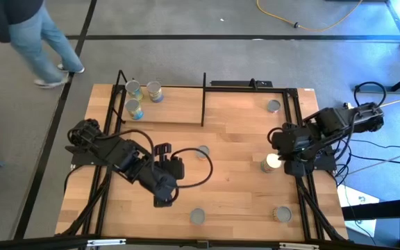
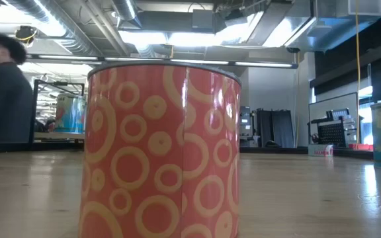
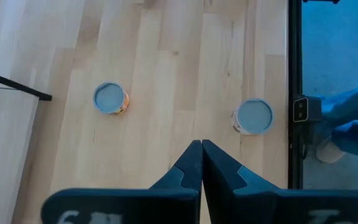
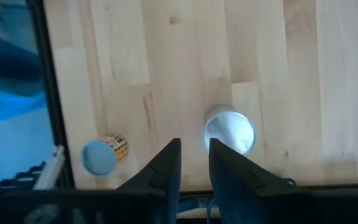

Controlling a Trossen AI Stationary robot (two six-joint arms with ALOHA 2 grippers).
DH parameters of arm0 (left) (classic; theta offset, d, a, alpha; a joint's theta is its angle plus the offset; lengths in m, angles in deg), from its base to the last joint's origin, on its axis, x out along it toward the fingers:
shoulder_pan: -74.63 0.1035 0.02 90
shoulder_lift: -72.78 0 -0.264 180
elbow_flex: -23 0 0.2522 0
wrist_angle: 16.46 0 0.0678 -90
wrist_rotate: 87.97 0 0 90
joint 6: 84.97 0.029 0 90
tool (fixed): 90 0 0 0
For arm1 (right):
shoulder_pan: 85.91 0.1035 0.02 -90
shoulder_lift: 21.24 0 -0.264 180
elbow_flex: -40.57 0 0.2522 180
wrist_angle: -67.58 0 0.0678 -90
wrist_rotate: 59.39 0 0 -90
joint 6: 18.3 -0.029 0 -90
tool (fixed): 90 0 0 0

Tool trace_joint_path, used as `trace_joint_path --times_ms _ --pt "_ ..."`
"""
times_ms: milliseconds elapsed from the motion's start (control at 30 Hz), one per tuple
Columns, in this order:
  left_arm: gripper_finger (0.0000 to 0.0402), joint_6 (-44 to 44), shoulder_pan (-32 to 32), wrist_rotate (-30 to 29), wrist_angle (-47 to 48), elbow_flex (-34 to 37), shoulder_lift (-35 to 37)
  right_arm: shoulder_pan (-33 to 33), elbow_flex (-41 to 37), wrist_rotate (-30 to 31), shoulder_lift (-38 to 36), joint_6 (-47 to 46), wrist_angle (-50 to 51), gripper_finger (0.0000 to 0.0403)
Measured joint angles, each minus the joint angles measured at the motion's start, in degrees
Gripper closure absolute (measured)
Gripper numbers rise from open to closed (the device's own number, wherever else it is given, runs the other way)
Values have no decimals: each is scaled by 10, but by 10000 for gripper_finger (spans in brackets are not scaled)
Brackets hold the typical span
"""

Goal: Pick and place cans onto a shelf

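Reaching for the shiny-topped can (image 1: pixel 272 162) on the right side of the desk (image 1: pixel 235 187), I have my right claw (image 4: pixel 194 163) poised just beside it; in the wrist view the can (image 4: pixel 230 132) sits a little off to one side of the narrow gap between my fingers (image 4: pixel 164 167), not inside it. Three cans (image 1: pixel 143 96) already stand on the shelf (image 1: pixel 176 104) at the far left corner. Others are scattered: one near the middle (image 1: pixel 201 152), one at the far right (image 1: pixel 274 106), two along the near edge (image 1: pixel 197 217), and an orange-ringed one fills the low view (image 2: pixel 163 149).

My worry is the offset. Those fingers stand slightly apart, and the gap looks narrower than the can, so dropping now would probably land a fingertip on the rim and knock it over or send it skidding toward the desk's black frame (image 1: pixel 310 201). Glare on the lid makes its exact edge hard to judge, so I may be misreading the alignment.

My right arm is folded in from the right edge, wrist pointing down. My left claw (image 3: pixel 201 163) is pressed together, holding nothing, hovering over bare wood left of centre.
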Motion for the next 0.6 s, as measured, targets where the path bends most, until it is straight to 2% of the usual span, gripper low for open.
trace_joint_path --times_ms 133,233,467,600 --pt "401 -13 -9 -6 2 0 0 1 -44 -14 0 33 -15 311" --pt "401 -14 -9 -16 3 0 0 5 -81 -14 1 18 -40 312" --pt "401 -14 -1 -30 15 0 0 5 -163 -54 2 -175 -126 313" --pt "401 -14 7 -31 29 0 0 5 -211 -15 6 -289 -157 313"
